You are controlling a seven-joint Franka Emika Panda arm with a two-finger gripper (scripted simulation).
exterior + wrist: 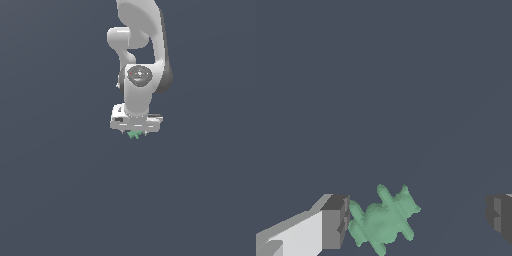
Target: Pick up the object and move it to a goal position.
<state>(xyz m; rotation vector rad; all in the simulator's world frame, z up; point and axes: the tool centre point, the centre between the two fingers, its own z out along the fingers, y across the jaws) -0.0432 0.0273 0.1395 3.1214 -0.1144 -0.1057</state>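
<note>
Step in hand, as you can judge it: the approach to the grasp, nothing held yet. The gripper (416,220) stands with its jaws wide apart. In the wrist view the object (383,221), mint-green and pronged, lies between the fingers (336,222), just beside one pad and well apart from the other. You cannot tell whether it touches the near pad.

Your next move likely calls for centring on the object, or letting the closing pads push it to the middle, then closing and lifting toward the goal. The prongs may make it twist as it is squeezed.

The exterior view gives you the arm (140,60) hanging straight down, with only a sliver of green under the hand; the jaw gap is hidden there. No goal marker shows in either view.
</note>
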